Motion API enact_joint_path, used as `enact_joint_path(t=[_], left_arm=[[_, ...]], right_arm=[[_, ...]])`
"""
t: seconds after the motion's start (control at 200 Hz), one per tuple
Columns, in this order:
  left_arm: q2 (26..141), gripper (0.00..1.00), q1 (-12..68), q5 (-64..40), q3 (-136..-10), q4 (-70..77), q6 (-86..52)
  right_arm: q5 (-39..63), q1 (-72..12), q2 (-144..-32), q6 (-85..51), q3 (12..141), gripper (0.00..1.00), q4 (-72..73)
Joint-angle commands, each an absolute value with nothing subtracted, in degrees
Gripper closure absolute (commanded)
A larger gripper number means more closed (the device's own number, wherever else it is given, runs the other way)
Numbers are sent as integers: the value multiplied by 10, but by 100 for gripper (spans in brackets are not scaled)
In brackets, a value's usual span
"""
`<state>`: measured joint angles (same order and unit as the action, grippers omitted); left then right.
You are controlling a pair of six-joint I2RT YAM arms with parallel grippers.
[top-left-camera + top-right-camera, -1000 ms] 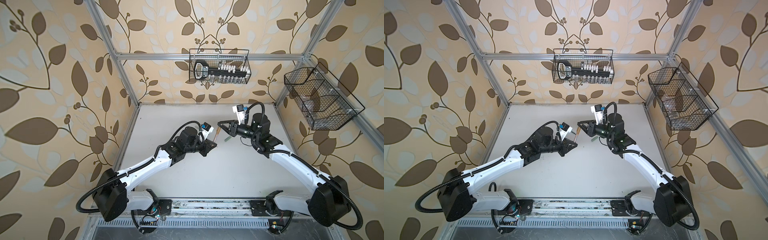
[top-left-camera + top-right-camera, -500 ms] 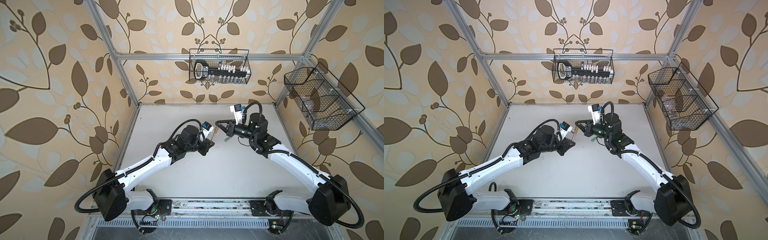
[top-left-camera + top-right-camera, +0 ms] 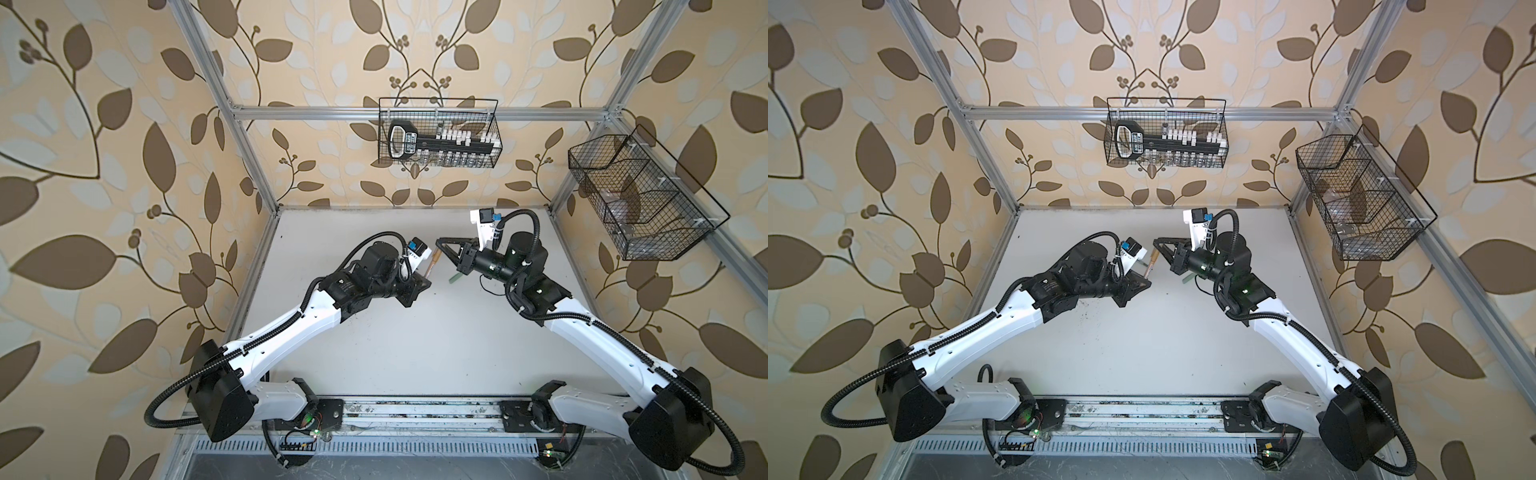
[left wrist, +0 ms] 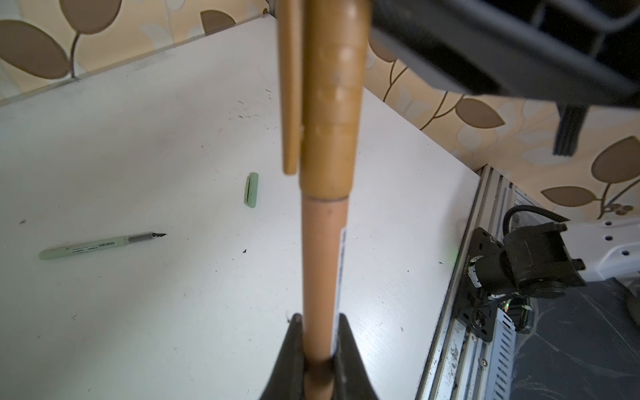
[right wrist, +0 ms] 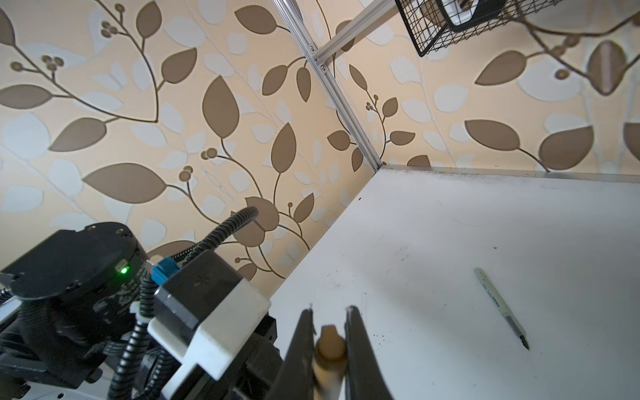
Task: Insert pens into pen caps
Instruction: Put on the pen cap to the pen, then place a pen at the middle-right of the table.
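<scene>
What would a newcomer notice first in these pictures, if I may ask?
The two arms meet in mid-air above the white table: the left gripper is shut on a brown pen, and the right gripper is shut on the brown cap fitted over its far end. On the table a pale green pen and its green cap lie apart. A black wire basket hangs on the leaf-patterned back wall.

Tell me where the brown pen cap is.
In a top view the brown pen cap is in the air over the table's back centre, between the arms, on the pen held by the left end effector and pinched by the right end effector.
</scene>
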<state>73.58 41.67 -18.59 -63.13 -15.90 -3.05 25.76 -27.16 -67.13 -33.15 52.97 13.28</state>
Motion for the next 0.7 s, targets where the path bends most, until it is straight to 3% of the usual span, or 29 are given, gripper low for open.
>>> enact_joint_path(t=[0.0, 0.045, 0.15, 0.215, 0.245, 0.38, 0.43, 0.695], left_arm=[[715, 100, 410, -203, -693, -10, -43], [724, 99, 410, -200, -697, -20, -48], [740, 65, 410, -210, -697, -41, -54], [743, 32, 410, -216, -687, -40, -64], [741, 25, 410, -216, -685, -47, -67], [713, 11, 410, -203, -657, -66, -81], [693, 1, 410, -193, -642, -71, -86], [601, 1, 410, 44, -662, -277, -131]], right_arm=[[273, -265, -670, -316, 500, 100, 16], [273, -251, -666, -320, 503, 100, 12], [284, -209, -658, -327, 510, 100, 8], [294, -184, -656, -327, 521, 100, -1], [299, -176, -654, -321, 529, 100, -11], [301, -138, -647, -288, 558, 100, -66], [308, -122, -644, -278, 564, 100, -84], [271, -55, -660, -164, 647, 100, -304]])
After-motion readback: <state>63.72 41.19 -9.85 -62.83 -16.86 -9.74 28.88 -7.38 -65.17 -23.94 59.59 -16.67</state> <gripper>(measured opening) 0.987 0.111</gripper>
